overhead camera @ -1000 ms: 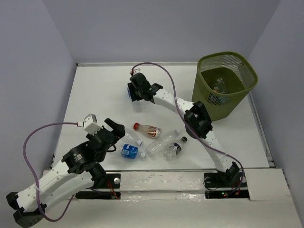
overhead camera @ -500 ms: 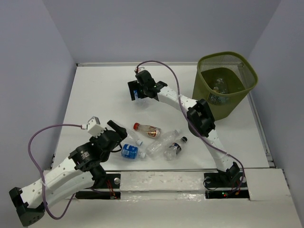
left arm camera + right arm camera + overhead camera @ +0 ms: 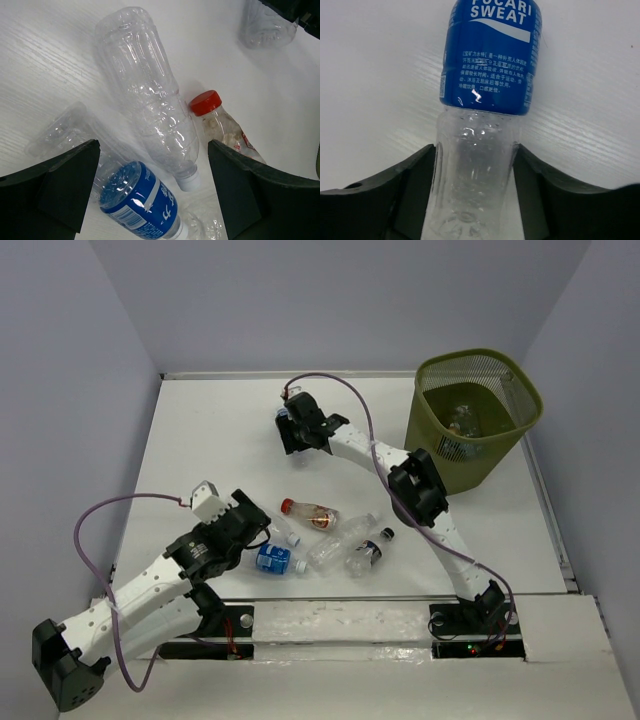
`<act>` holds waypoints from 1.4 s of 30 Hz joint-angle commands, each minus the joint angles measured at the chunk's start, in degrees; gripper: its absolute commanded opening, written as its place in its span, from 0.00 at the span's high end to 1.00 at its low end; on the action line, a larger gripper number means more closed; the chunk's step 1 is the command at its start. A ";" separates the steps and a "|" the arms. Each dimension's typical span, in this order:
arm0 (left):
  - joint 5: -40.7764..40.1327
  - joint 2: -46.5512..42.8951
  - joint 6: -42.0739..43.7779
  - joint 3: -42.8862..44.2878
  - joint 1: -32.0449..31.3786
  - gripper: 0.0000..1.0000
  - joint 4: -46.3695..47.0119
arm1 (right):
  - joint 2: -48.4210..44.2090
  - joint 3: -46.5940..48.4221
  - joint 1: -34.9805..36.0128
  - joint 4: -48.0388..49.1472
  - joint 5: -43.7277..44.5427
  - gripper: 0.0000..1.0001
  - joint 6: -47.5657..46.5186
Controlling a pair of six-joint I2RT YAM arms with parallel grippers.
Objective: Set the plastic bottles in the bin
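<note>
Several plastic bottles lie in a cluster near the table's front: a red-capped one (image 3: 310, 513), a large clear one (image 3: 340, 540), a blue-labelled one (image 3: 272, 558) and a dark-labelled one (image 3: 368, 552). My left gripper (image 3: 258, 535) hangs open just above them. In the left wrist view the blue-labelled bottle (image 3: 140, 200) and the clear bottle (image 3: 150, 110) lie between its spread fingers. Far back, my right gripper (image 3: 290, 425) is shut on a blue-labelled Pocari Sweat bottle (image 3: 490, 60), both fingers (image 3: 420, 175) pressing its clear lower body. The olive mesh bin (image 3: 430, 445) stands at the back right.
The bin holds a couple of clear bottles (image 3: 462, 420). Grey walls enclose the table on the left, back and right. The blue-labelled bottle's clear lower body lies by my left finger, and another clear bottle base (image 3: 262, 25) shows further off.
My right gripper opened wide around the far bottle, then closed onto it. My left arm has moved down, bringing its open gripper closer to the bottle cluster.
</note>
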 commanded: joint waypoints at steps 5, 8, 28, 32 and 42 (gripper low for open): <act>-0.36 2.71 5.66 3.12 6.92 0.01 5.97 | -2.78 3.61 -1.06 3.63 -0.84 0.80 -1.43; 0.60 4.81 7.16 3.56 9.02 0.01 7.73 | -8.14 2.55 -1.06 5.47 -1.37 0.82 -2.31; 5.70 16.76 16.13 6.46 19.84 0.01 16.79 | -66.31 -33.55 -17.56 9.87 4.16 0.88 -4.96; 6.05 20.63 16.83 7.61 20.28 0.01 16.71 | -75.03 -43.58 -26.26 10.23 5.22 0.88 -4.42; 5.09 27.67 17.36 8.49 20.28 0.01 17.50 | -78.38 -53.61 -32.88 9.26 8.03 0.67 -1.35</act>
